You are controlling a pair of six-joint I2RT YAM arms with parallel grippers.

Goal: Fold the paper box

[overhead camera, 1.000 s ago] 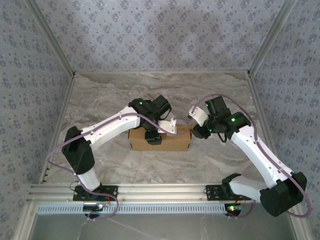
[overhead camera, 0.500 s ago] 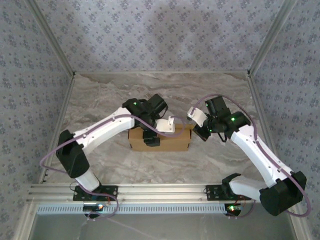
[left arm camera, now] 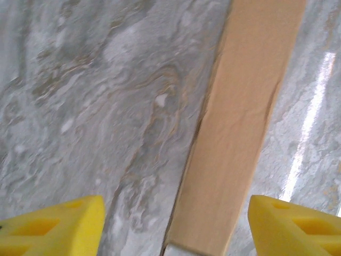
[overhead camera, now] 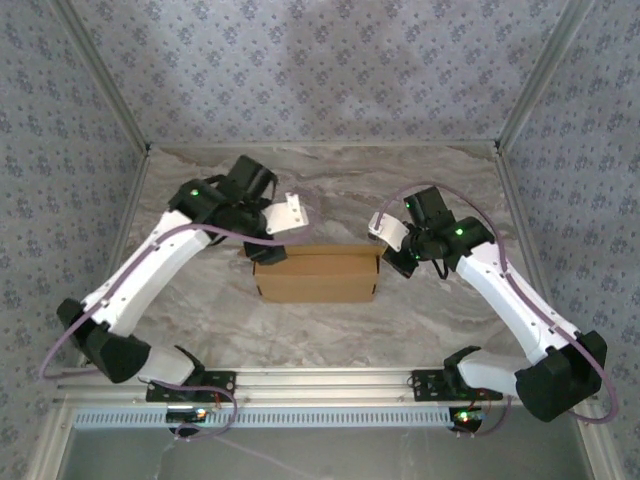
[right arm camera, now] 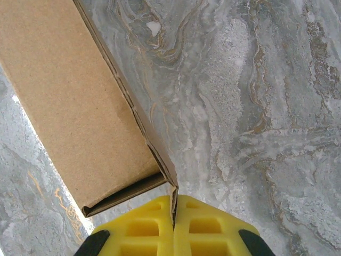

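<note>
Left gripper (overhead camera: 292, 214) has been withdrawn off the tan-brown thin cardboard paper box (overhead camera: 318, 275), past its far-left corner, fingers spread. Right gripper (right arm camera: 173, 224) is pinched on its right-end edge; that crease should be pressed squarely.

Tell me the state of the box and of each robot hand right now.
paper box: partly folded, not yet closed, standing on the table.
left hand: open, fingers wide apart, holding nothing, apart from the box.
right hand: shut, apparently pinching the box's edge at its end corner.
</note>
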